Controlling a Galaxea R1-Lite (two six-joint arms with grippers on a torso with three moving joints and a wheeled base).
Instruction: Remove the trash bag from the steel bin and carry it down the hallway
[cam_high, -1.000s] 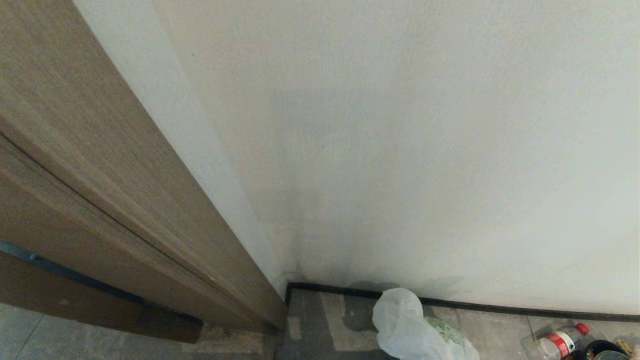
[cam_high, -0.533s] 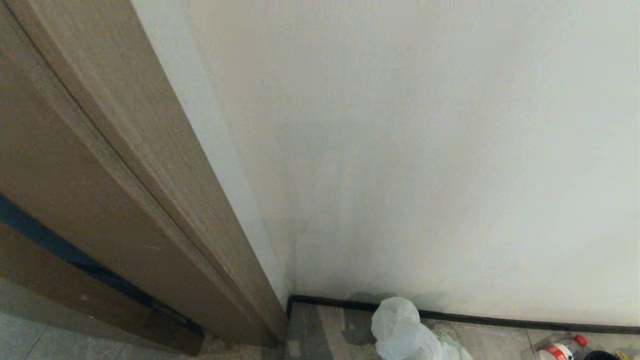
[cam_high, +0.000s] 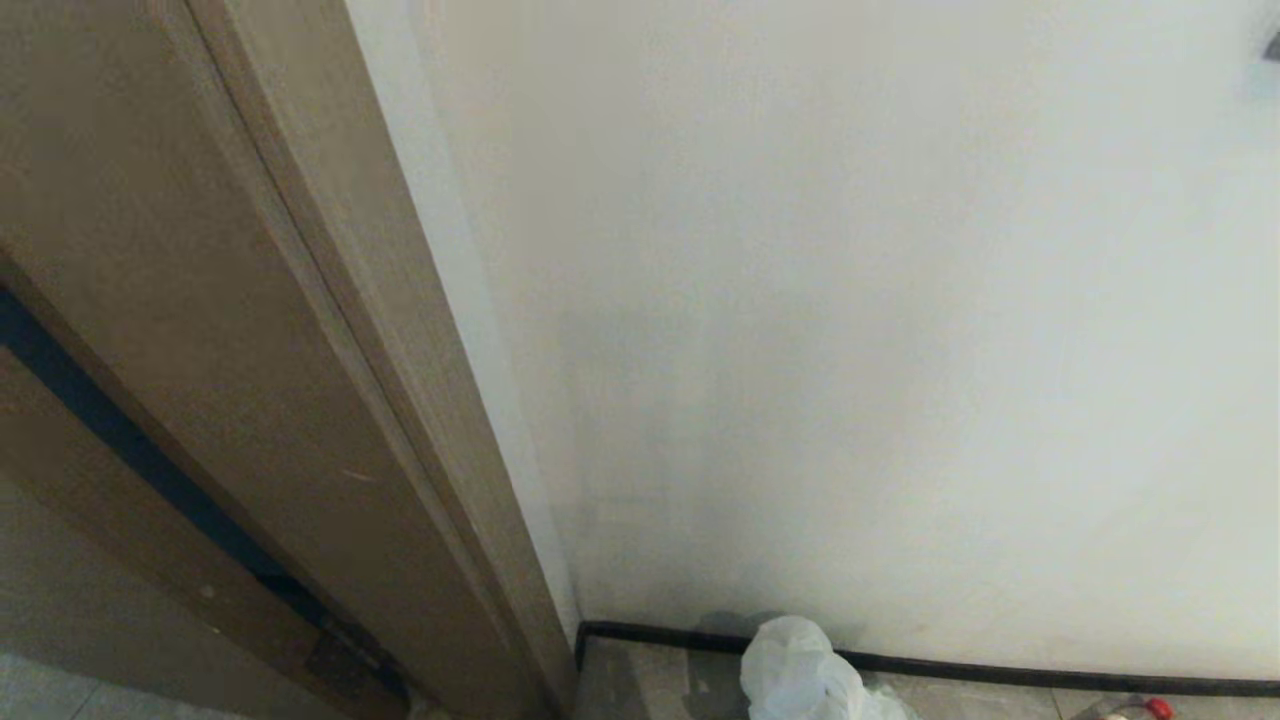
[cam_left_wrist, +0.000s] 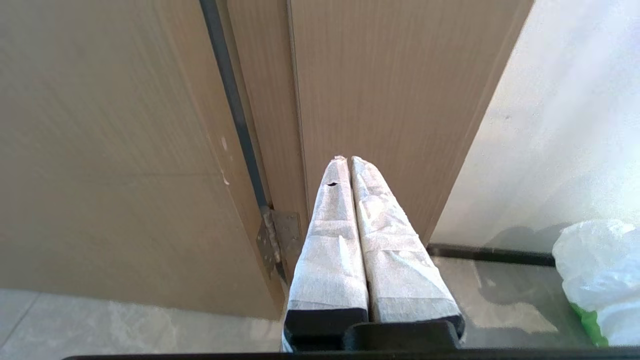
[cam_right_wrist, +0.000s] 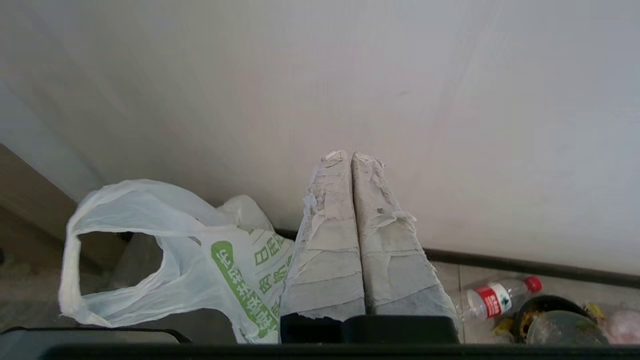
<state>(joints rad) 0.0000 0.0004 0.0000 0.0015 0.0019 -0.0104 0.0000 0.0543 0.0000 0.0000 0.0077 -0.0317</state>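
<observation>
Currently your left hand (cam_left_wrist: 350, 160) and right hand (cam_right_wrist: 350, 155) are closed, empty, parked; steel bin unseen, nothing grasped.

We see the trash bag (cam_right_wrist: 190, 260), thin white plastic with green print, slumped on floor tiles against the wall, one handle loop gaping open

The head view has tilted upward: the plastic bag (cam_high: 800, 680) and bottle (cam_high: 1140, 709) now sit lower, at the bottom edge, with more wall (cam_high: 850, 300) showing.
</observation>
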